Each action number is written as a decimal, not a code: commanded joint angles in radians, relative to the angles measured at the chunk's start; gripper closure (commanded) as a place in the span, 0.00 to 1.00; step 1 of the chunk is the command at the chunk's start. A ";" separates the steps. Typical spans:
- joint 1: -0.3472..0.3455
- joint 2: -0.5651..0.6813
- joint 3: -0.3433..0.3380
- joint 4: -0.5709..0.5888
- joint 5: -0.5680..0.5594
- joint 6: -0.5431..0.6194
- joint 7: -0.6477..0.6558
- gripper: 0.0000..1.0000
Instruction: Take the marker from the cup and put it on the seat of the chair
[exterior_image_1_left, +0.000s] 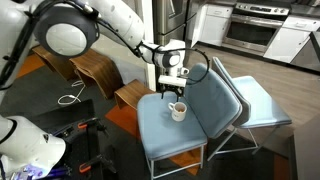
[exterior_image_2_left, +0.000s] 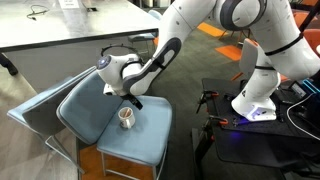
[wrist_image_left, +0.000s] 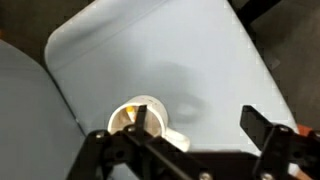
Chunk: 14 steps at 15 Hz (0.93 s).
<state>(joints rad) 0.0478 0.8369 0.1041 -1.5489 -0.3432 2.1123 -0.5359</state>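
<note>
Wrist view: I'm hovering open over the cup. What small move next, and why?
Probably shift the gripper sideways until the cup sits between the open fingers, then lower. In the wrist view the cup lies under one finger, not in the gap, and the marker inside is hard to make out.

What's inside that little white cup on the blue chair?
In the wrist view, the cup shows a pale rim and a yellowish inside. A finger of the end effector covers its middle, but a marker's yellow cap shows inside beside the finger.
</note>
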 joint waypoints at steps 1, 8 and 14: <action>-0.027 0.085 0.016 0.109 0.028 0.012 -0.055 0.00; -0.069 0.242 0.034 0.313 0.065 -0.023 -0.180 0.00; -0.068 0.351 0.042 0.490 0.093 -0.071 -0.265 0.03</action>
<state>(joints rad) -0.0141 1.1285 0.1293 -1.1718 -0.2830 2.1116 -0.7417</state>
